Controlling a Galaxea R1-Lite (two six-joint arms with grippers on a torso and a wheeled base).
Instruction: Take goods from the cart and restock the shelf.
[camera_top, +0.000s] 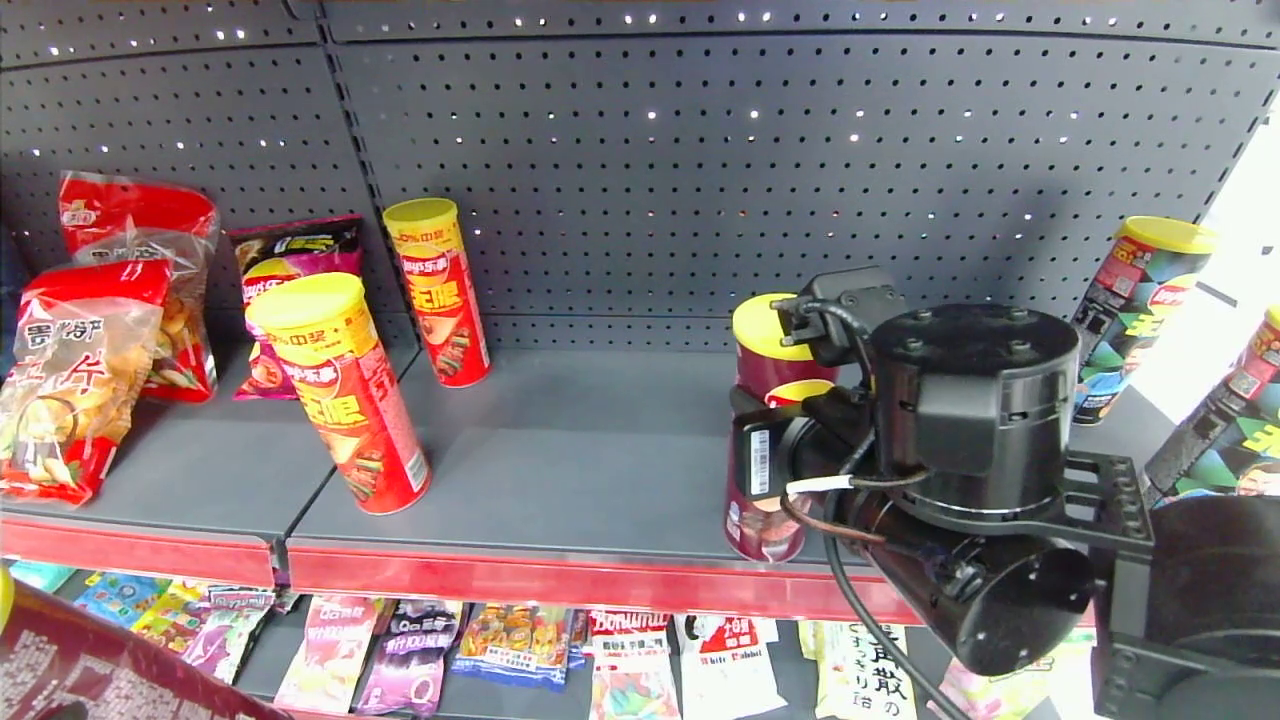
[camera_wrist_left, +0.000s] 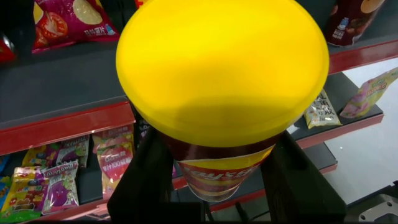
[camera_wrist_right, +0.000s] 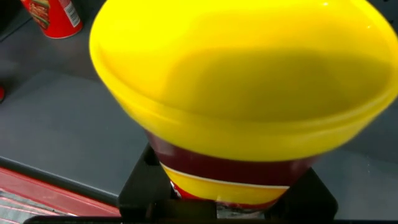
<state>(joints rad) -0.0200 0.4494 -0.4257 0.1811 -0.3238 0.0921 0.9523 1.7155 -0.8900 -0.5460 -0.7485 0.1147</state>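
bodies mostly hidden: left claw (camera_wrist_left: 217, 183) pinched first maroon can (camera_wrist_left: 222, 68); right claw (camera_wrist_right: 230, 196) pinched second maroon can (camera_top: 760, 335) at shelf (camera_top: 560, 470) front.

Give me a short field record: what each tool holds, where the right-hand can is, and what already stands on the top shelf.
left tool: shut on left can, dark red with a yellow lid, held in front of the shelves
right tool: shut on right can, same kind
right can position: upright, near the front edge of the top shelf; base contact cannot be told
shelf stock, left: two red cans, snack bags
shelf stock, right: two green-patterned cans
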